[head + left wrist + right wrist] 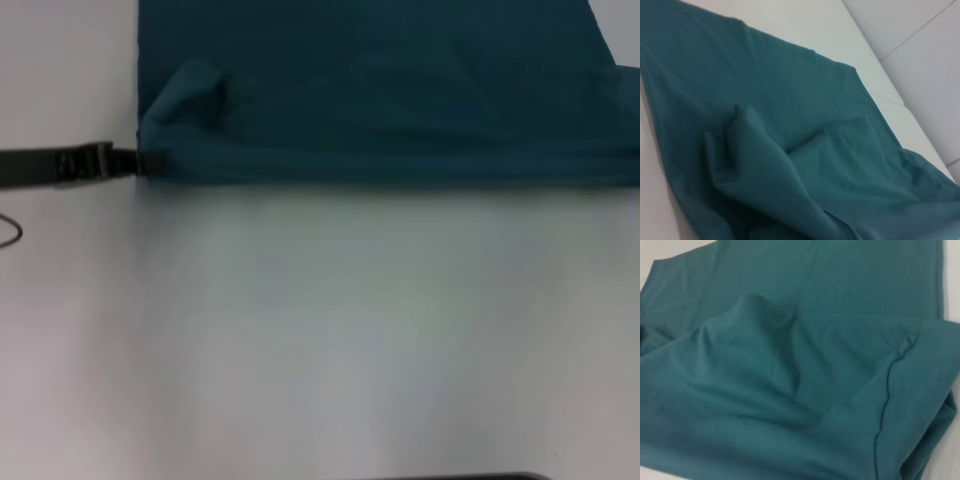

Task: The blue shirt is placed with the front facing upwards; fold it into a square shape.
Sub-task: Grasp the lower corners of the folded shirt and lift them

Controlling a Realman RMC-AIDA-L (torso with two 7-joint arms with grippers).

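Note:
The blue shirt (400,100) lies across the far part of the white table (330,330), plain teal side up, its near edge running straight. A raised bump of cloth (190,95) stands near its left near corner. My left gripper (140,162) reaches in low from the left as a thin black bar, and its tip meets that corner of the shirt. The left wrist view shows rumpled folds of the shirt (770,150) on the table. In the right wrist view a hump of the shirt (760,340) fills the picture with a sleeve hem beside it. My right gripper shows in no view.
A thin dark wire loop (10,230) lies at the table's left edge. A dark strip (450,476) shows at the near edge. In the left wrist view, pale floor tiles (925,60) lie beyond the table's edge.

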